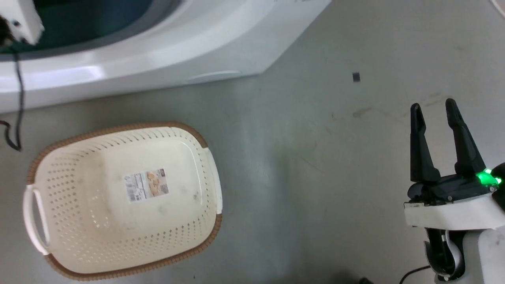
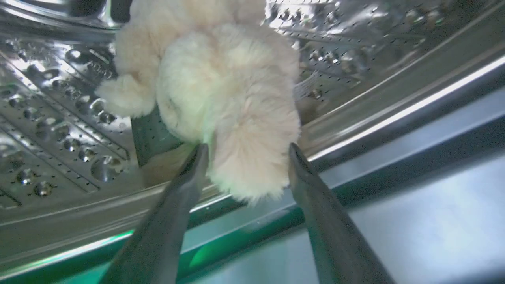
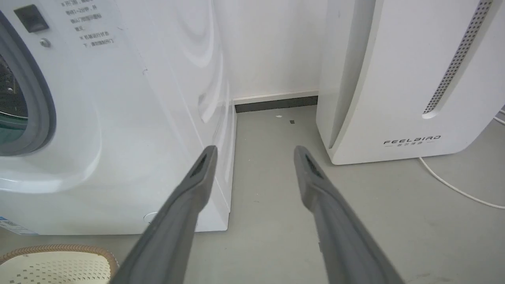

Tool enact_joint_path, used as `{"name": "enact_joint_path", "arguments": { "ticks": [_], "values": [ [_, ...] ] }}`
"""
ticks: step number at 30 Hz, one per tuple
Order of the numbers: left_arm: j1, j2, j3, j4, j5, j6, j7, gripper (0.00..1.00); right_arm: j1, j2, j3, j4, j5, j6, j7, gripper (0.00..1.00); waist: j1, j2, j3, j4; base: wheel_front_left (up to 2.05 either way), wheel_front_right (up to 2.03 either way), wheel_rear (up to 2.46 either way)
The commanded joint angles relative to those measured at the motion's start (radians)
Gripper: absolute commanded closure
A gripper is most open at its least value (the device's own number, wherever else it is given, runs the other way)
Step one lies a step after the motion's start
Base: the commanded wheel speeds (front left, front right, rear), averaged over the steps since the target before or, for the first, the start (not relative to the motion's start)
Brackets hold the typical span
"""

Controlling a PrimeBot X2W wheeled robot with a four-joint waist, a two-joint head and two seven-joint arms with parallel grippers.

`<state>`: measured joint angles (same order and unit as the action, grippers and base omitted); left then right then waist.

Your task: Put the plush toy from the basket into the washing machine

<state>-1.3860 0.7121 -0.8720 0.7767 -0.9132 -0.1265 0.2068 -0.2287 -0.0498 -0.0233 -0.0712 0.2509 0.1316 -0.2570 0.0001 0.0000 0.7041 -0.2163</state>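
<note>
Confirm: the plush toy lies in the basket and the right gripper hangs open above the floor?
No. The left wrist view shows the plush toy inside the washing machine, not the basket, between the left gripper's fingers. The right gripper hangs open above the floor.

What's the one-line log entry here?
plush toy: in washing machine drum; left pincer: open around toy; right pincer: open, idle; basket: empty

The plush toy [image 2: 221, 98] lies inside the washing machine [image 1: 158, 59], in its drum just past the mouth, with its near end between the fingers of the left pincer [image 2: 248, 149]. The basket [image 1: 71, 189] sits on the floor [image 1: 315, 157] just in front of the washing machine. The right pincer [image 1: 432, 104] hangs before the washing machine and to its right, well apart from the basket. The FEELBIRD appliance [image 3: 394, 79] stands right of the washing machine, a gap between them.
</note>
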Motion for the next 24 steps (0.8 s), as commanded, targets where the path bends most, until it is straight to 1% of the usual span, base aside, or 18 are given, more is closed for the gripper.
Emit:
{"name": "enact_joint_path", "arguments": {
  "ticks": [1,5,10,15,17,20,24],
  "values": [
    [0.026,-0.009,-0.009,0.008,-0.008,-0.004,-0.030,0.00,-0.002,0.000,-0.003,0.005,-0.011,-0.001,-0.005,0.00,-0.0001,0.0000,-0.056,0.020,0.00,0.00,0.00],
    [0.101,-0.039,-0.020,0.035,-0.028,-0.004,-0.139,0.00,0.014,0.000,-0.011,0.018,-0.031,-0.001,-0.005,0.00,-0.0001,0.0000,-0.149,0.042,0.00,0.00,0.00],
    [0.218,-0.091,-0.023,0.061,-0.053,-0.004,-0.279,0.00,0.043,0.000,-0.024,0.038,-0.055,-0.001,-0.005,0.00,-0.0001,0.0000,-0.274,0.073,0.00,0.00,0.00],
    [0.329,-0.130,-0.034,0.060,-0.031,0.015,-0.420,0.00,0.086,0.000,-0.034,0.055,-0.073,-0.001,-0.005,0.00,-0.0001,0.0000,-0.386,0.113,0.00,0.00,0.00],
    [0.370,-0.139,-0.024,0.039,-0.024,0.035,-0.451,0.00,0.103,0.000,-0.035,0.060,-0.078,-0.001,-0.005,0.00,-0.0001,0.0000,-0.422,0.128,0.00,0.00,0.00],
    [0.436,-0.142,0.011,-0.025,-0.002,0.072,-0.467,0.00,0.127,0.000,-0.038,0.065,-0.081,-0.001,-0.005,0.00,-0.0001,0.0000,-0.472,0.148,0.00,0.00,0.00],
    [0.568,-0.149,0.154,-0.211,0.049,0.139,-0.468,0.00,0.153,0.000,-0.042,0.074,-0.086,-0.001,-0.005,0.00,-0.0001,0.0000,-0.528,0.173,0.00,0.00,0.00]
  ]
}}
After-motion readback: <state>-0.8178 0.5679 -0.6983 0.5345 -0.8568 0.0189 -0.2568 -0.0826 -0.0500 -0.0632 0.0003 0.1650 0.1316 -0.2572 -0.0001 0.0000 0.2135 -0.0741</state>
